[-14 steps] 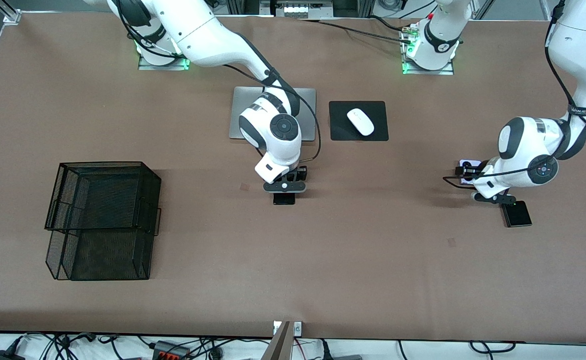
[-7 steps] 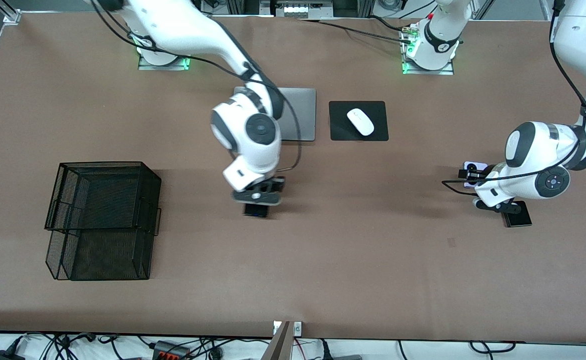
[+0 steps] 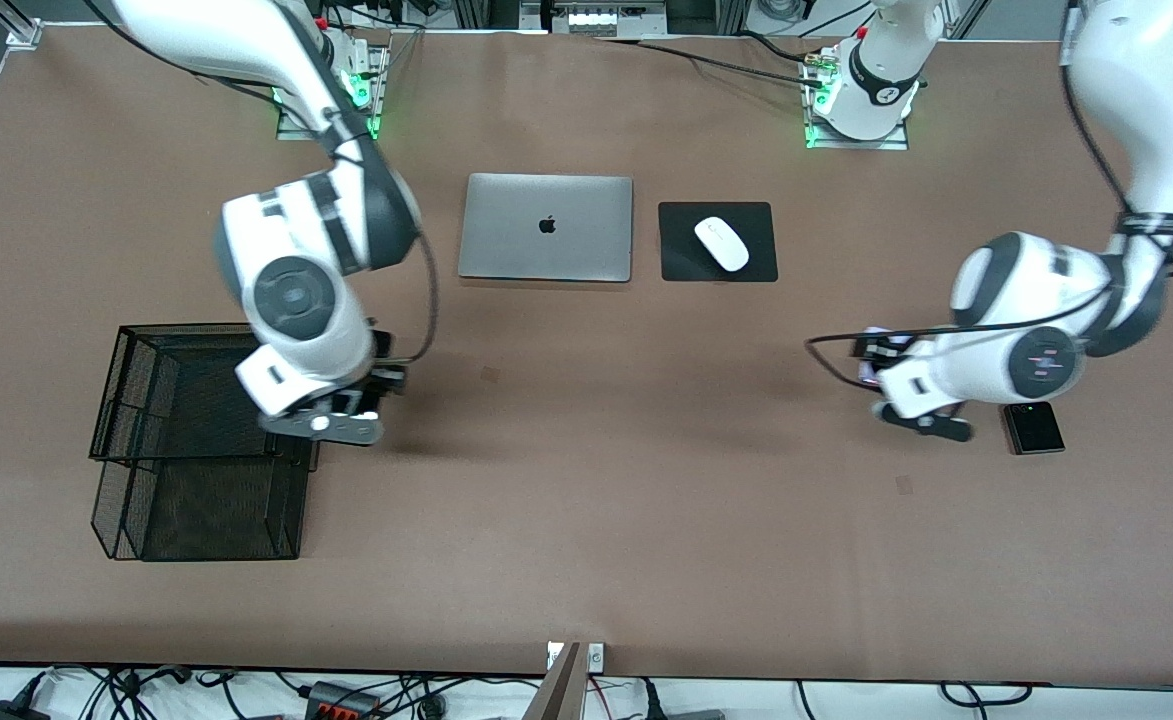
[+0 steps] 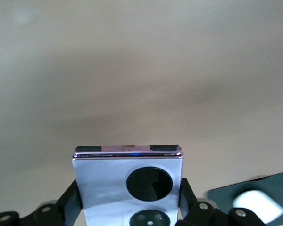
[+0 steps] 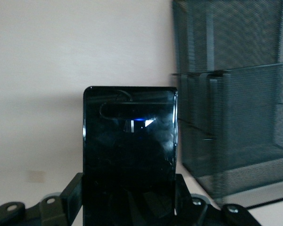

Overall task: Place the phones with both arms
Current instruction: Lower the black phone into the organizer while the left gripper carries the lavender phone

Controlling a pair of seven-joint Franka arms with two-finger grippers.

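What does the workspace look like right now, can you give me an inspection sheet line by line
Surface: brown table, flat.
Job's things: long slim black phone in the right claw, beside the black wire-mesh stacked tray; small lilac-white phone with two round black lenses in the left claw; small squarish black phone lying on the table, toward the left arm's end.
Clutter: closed silver laptop; white mouse on a black mouse pad.
Claws: both shut on their phones, up in the air.
Cables: black cables run along both arms.
Surroundings: loose cables and plugs along the table's edge nearest the front camera.
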